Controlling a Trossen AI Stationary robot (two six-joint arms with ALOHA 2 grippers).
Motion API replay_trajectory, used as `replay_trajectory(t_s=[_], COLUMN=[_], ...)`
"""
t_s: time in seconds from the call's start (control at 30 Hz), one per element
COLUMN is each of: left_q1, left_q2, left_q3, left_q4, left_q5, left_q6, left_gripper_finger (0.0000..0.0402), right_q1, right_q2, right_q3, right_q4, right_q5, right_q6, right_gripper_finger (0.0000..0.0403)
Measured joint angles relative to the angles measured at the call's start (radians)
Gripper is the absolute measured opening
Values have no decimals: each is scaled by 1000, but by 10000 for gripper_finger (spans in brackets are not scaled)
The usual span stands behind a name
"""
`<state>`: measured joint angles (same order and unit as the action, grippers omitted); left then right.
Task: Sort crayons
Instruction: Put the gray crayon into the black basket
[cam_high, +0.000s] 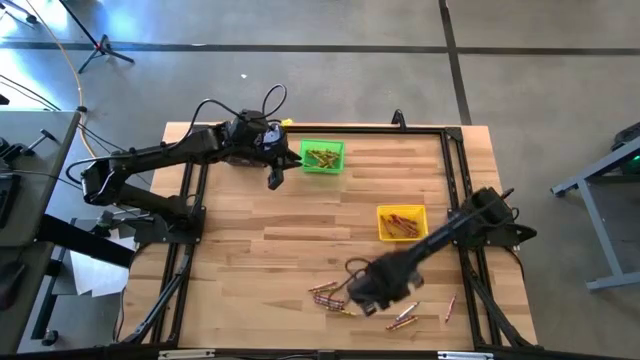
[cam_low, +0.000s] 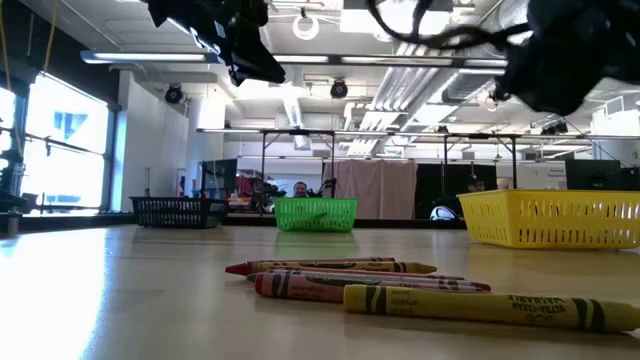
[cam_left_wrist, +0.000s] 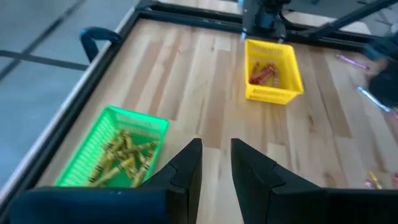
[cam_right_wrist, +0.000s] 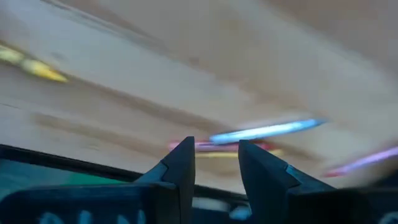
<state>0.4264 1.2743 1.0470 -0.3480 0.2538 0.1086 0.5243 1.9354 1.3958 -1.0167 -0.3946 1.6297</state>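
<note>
Crayons (cam_high: 330, 293) blurred – right claw (cam_right_wrist: 213, 163) over them.

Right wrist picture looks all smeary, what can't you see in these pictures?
- Right wrist view: motion blur smears the thin loose crayons beyond the right claw; colours and count unclear.
- High view: the right arm covers some of them.
- Low view: the yellow mesh plastic bin is cut off by the edge; its wall hides its contents.

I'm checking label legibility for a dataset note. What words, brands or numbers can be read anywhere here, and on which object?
None can be read.
Crayons in the low view: printed wrappers, too blurred to read.
Green bin, yellow bin: no lettering visible.
</note>
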Motion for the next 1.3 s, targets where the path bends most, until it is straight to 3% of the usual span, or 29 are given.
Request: replay_trajectory(t_s=[0.17,0.3,0.77,0.87,0.93,1.03,1.3], left_q1=[36,66,105,104,104,104,96], left_q2=[0,0,1,1,1,1,1], left_q3=[0,0,0,0,0,0,0], left_q4=[20,20,9,9,9,10,9], left_q5=[0,0,0,0,0,0,1], left_q6=[1,-1,-2,-1,-1,-2,-171], left_gripper_finger=[74,74,74,74,74,74,74], right_q1=[104,201,240,250,253,244,225], right_q2=[0,0,0,0,-1,-13,-38], right_q3=[-1,-1,-26,-41,-41,-41,-42], right_q4=[169,156,-35,-35,-14,1,-90], right_q5=[138,213,134,142,184,230,188], right_q6=[417,740,743,667,529,259,-508], right_gripper_finger=[110,110,110,110,110,110,110])
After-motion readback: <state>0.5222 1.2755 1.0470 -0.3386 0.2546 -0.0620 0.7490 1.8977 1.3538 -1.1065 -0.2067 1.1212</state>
